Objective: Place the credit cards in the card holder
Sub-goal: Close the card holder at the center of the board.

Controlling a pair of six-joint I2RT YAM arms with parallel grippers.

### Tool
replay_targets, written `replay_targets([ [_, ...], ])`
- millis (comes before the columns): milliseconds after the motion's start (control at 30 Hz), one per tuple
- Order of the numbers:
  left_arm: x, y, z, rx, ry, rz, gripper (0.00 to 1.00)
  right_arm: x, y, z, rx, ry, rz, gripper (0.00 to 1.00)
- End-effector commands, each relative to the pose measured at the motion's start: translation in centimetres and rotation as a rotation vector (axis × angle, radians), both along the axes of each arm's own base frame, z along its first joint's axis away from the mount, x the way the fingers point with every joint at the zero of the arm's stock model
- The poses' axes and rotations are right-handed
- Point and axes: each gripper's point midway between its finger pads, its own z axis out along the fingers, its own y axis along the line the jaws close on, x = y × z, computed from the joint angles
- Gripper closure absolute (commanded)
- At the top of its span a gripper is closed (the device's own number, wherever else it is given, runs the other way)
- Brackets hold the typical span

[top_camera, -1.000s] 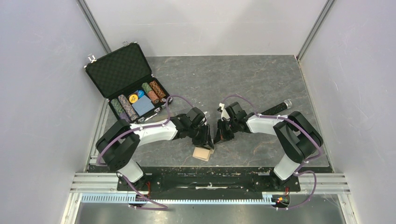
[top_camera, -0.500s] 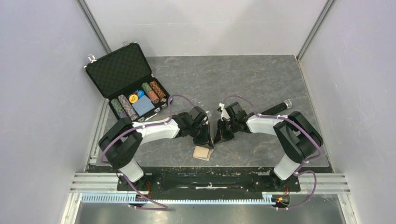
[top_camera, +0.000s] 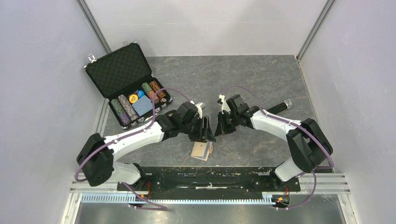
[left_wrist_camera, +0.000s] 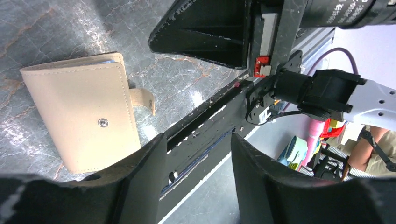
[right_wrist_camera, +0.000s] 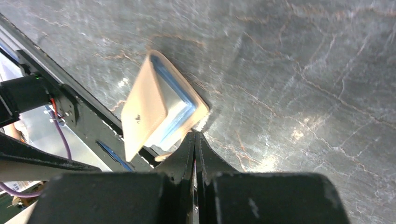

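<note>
The tan card holder [top_camera: 201, 151] lies folded on the table near the front edge. Its snap tab [left_wrist_camera: 144, 99] sticks out loose. In the left wrist view the card holder [left_wrist_camera: 79, 120] sits left of my fingers. The right wrist view shows the card holder [right_wrist_camera: 148, 106] slightly ajar, with light blue pockets along its edge. No credit cards are in view. My left gripper [top_camera: 205, 134] hangs open and empty just behind the holder; in its own view the left gripper [left_wrist_camera: 196, 142] frames the black rail. The right gripper [top_camera: 219, 129] is shut, and the right gripper [right_wrist_camera: 194, 136] points at the holder's corner.
An open black poker-chip case [top_camera: 122, 71] with chips and a blue deck stands at the back left. A dark cylinder with a silver tip [top_camera: 278, 107] lies at the right behind the right arm. The black front rail [top_camera: 210, 177] runs just below the holder.
The left gripper shut and then opened again, and drew back from over the card holder as the arm stretched out. The right gripper backed off slightly and stayed shut.
</note>
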Motion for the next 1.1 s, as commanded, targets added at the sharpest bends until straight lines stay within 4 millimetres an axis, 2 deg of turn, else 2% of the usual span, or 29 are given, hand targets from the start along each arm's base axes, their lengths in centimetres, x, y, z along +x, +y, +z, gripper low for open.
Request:
replay_targets([
  [0,0.2,1.3,0.5,-0.004,-0.037,0.041,0.43,1.8,1.3,3.0,0.053,-0.082,0.021,1.00],
  [200,0.0,3.2,-3.0,0.087,0.008,0.091,0.75,2.1,3.0,3.9,0.134,-0.069,0.054,1.00],
  [367,0.1,2.7,-5.4,0.127,0.051,0.075,0.85,1.7,3.9,3.4,0.190,-0.034,0.069,1.00],
  [533,0.1,1.5,-7.6,0.151,0.091,0.047,0.88,1.2,4.5,2.5,0.206,-0.006,0.080,1.00],
  [733,-0.1,0.0,-9.1,0.137,0.126,0.035,0.89,0.2,4.1,-0.9,0.168,0.053,0.088,1.00],
  [867,0.2,-0.1,-8.4,0.113,0.110,0.058,0.87,-0.7,3.9,-3.1,0.131,0.100,0.098,1.00],
  [967,0.4,0.1,-6.9,0.076,0.079,0.082,0.83,-0.7,2.4,-4.8,0.024,0.105,0.067,1.00],
  [1067,0.5,0.0,-5.4,0.031,0.057,0.097,0.76,-0.5,1.3,-5.5,-0.044,0.092,0.055,1.00],
])
